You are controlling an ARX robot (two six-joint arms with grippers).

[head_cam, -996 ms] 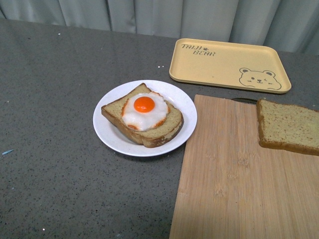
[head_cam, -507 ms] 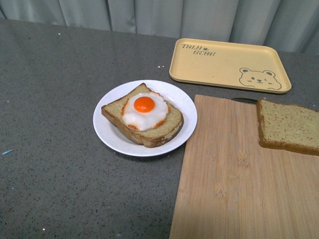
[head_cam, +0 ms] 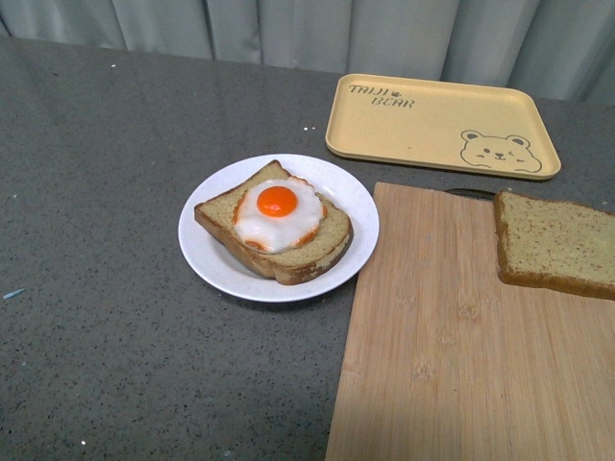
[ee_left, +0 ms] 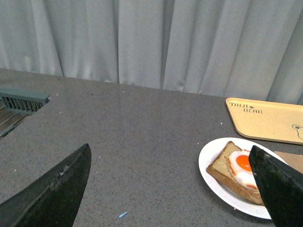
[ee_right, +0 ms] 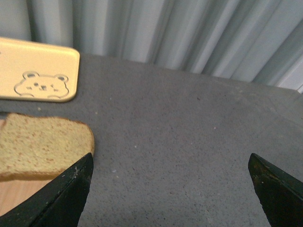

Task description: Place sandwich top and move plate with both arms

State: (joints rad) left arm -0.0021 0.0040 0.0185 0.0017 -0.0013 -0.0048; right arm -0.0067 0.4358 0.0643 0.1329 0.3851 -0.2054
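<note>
Step 1 not started: sandwich top (head_cam: 555, 245) lies on cutting board (head_cam: 442, 365), well apart from plate (head_cam: 213, 261) bearing egg slice (head_cam: 279, 226) on desk (head_cam: 96, 192). Released, empty: left end effector (ee_left: 168, 158), right end effector (ee_right: 170, 163). Next, likely: you bring right arm down onto bread.

In the front view the sandwich top (head_cam: 553, 245) runs off the right edge. The board (head_cam: 452, 355) is cut by the right and bottom edges. A dark thing (head_cam: 471, 193) at its upper edge is mostly hidden, and I cannot tell what it is. The egg (head_cam: 279, 213) covers the middle of its slice (head_cam: 223, 211), which in turn covers the middle of the plate (head_cam: 207, 259). A blue speck (head_cam: 12, 293) at the left edge is too small to tell.

In the left wrist view only the finger ends of the left gripper (ee_left: 169, 156) show. One hides part of the plate, and the tray (ee_left: 265, 118) is cut off. In the right wrist view the right gripper (ee_right: 170, 161) also shows only finger ends, and the sandwich top and tray run out of frame.
</note>
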